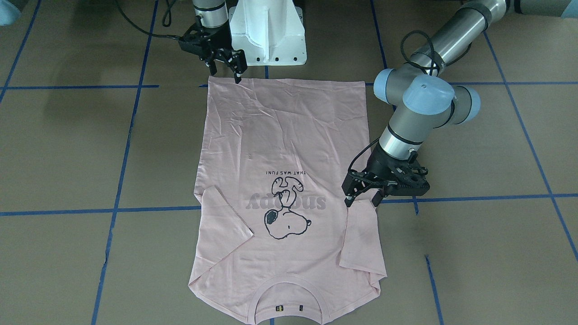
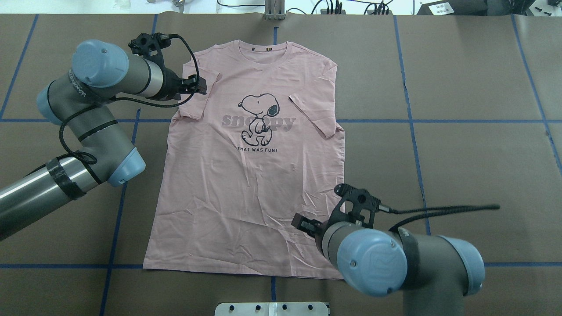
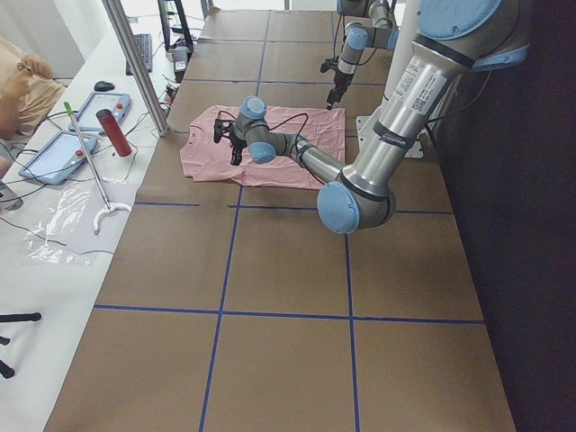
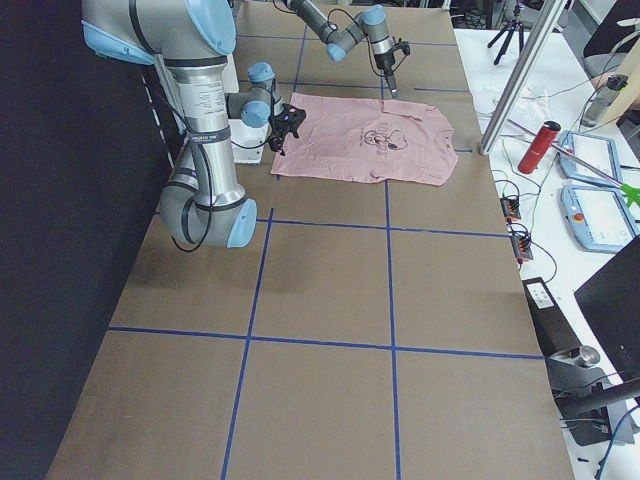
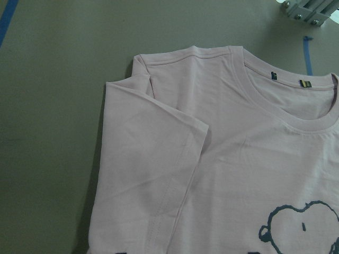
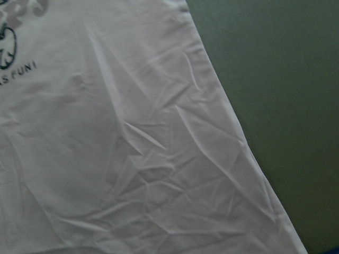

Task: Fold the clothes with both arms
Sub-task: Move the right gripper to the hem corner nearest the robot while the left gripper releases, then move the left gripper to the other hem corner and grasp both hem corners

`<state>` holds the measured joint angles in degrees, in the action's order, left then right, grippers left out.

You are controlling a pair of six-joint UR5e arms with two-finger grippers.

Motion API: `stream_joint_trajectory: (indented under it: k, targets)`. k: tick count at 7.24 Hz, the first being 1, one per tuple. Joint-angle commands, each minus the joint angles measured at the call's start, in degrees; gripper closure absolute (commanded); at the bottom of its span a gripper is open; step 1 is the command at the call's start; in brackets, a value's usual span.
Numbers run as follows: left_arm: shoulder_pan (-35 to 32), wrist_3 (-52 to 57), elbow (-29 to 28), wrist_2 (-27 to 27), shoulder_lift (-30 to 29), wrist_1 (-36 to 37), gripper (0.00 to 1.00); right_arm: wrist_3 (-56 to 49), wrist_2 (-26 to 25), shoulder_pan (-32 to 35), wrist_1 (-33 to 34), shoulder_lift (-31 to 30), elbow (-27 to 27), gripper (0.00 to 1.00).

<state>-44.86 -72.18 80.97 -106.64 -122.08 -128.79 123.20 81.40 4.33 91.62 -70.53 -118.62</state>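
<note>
In the middle of the front-facing view, the pink T-shirt [image 1: 280, 135] is lying flat and print-up on the table [image 1: 67, 149], with both sleeves tucked inward. The left gripper [image 1: 362, 201] is sitting spread apart at the shirt's right edge, just above the tucked sleeve [image 1: 361, 239]. The right gripper [image 1: 225, 74] is moving with jaws apart at the hem corner, upper left of the shirt. I'm guessing thin, floppy cotton: light, zero stiffness. Pinching the hem corner and the shoulder edge together looks best, otherwise it's sagging and bunching.
</note>
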Motion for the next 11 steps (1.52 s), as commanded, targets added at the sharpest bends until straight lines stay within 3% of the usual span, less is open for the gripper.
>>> stream_joint_trajectory:
  k: [1,9,11]
  targets:
    - [0.03,-0.07,-0.11,0.03,0.0,-0.06,0.18,5.82,-0.36,-2.39,0.13,-2.93,0.58,0.36]
    - [0.21,-1.13,0.24,0.03,-0.09,-0.15,0.17,5.92,0.08,-2.93,0.75,-3.21,1.9,0.43]
    - [0.21,-1.21,0.24,0.03,0.0,-0.06,0.17,6.0,0.08,-2.93,0.84,-3.3,1.9,0.58]
